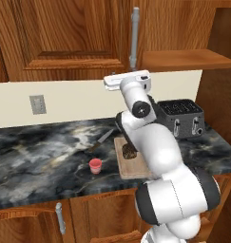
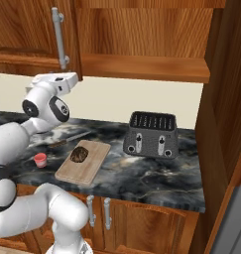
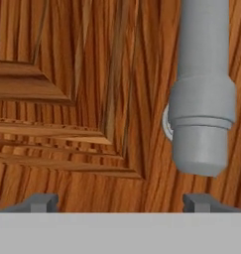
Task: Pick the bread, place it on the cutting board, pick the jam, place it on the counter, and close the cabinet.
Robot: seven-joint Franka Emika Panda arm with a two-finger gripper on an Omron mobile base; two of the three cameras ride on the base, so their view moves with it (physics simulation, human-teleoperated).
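The dark speckled bread lies on the light wooden cutting board. The small pink jam stands on the dark marble counter, left of the board. My gripper is raised just below the cabinet door, facing its panel close up. It is open, with nothing between its fingertips. The grey bar handle ends above the right fingertip. Right of the door, the cabinet's inner shelf shows uncovered.
A dark toaster stands on the counter right of the board. A knife lies behind the jam. A wall outlet sits on the cream backsplash. A tall wooden side panel closes the right end.
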